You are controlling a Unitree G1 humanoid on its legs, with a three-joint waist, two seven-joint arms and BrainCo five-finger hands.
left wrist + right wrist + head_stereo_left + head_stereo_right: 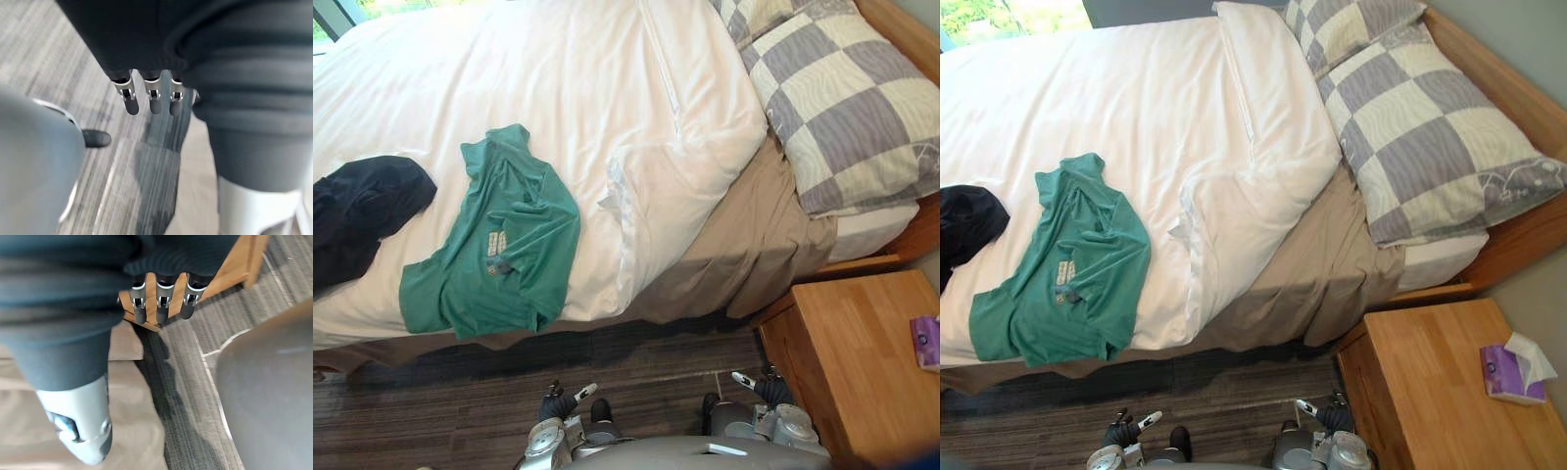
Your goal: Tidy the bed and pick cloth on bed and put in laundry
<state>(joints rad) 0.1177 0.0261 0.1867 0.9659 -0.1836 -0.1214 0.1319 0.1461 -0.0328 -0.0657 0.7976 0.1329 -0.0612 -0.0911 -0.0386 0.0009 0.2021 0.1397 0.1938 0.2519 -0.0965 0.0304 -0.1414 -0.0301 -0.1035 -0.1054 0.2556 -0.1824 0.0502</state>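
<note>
Green crumpled T-shirt (494, 245): nearest cloth; gather its bunched middle.
Left robot hand (154, 100), right robot hand (164, 308): both released, seemingly empty.

Green shirt (494, 245), dark garment (357, 211) — crumpled on bed (558, 78)

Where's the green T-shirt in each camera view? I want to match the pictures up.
Left eye view: the green T-shirt lies on the white duvet, left of centre, at its near edge.
Right eye view: same shirt, lower left.
Left wrist view: aimed at the grey striped carpet past the left hand.
Right wrist view: aimed at that carpet past the right hand.
Shared landmark: the carpet, in all four views.
</note>
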